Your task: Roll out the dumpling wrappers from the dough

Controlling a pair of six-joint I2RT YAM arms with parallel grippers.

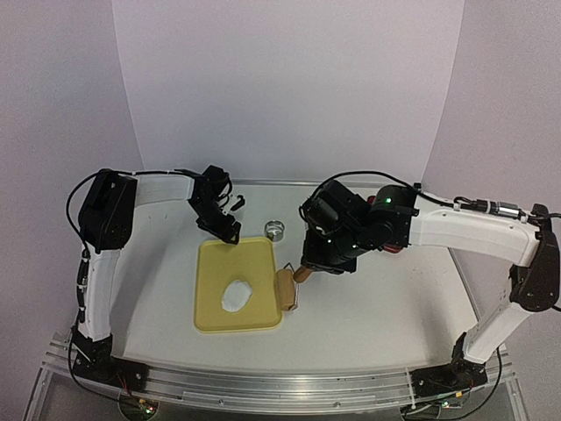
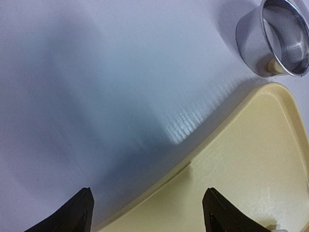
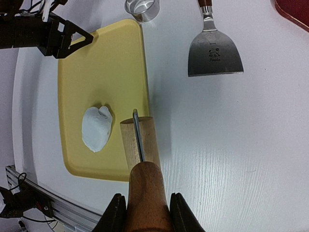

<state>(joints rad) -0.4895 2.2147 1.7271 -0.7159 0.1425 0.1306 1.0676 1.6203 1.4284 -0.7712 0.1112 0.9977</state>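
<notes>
The dough (image 1: 235,296) is a soft white flattened lump (image 3: 96,128) lying on the yellow board (image 1: 215,263), near its middle, slightly toward the near edge. My right gripper (image 3: 145,198) is shut on the brown handle of a wooden roller (image 3: 140,140), whose pale drum hangs over the board's right edge, just right of the dough. In the top view the roller (image 1: 287,291) sits beside the board. My left gripper (image 2: 148,193) is open and holds nothing, hovering over the board's far left corner (image 2: 251,164). No dumpling wrappers are in view.
A steel ring cutter (image 1: 276,230) stands on the table just beyond the board's far edge (image 2: 280,38). A metal scraper (image 3: 215,53) with a dark handle lies to the right of it. A red object (image 3: 294,12) shows at the far right.
</notes>
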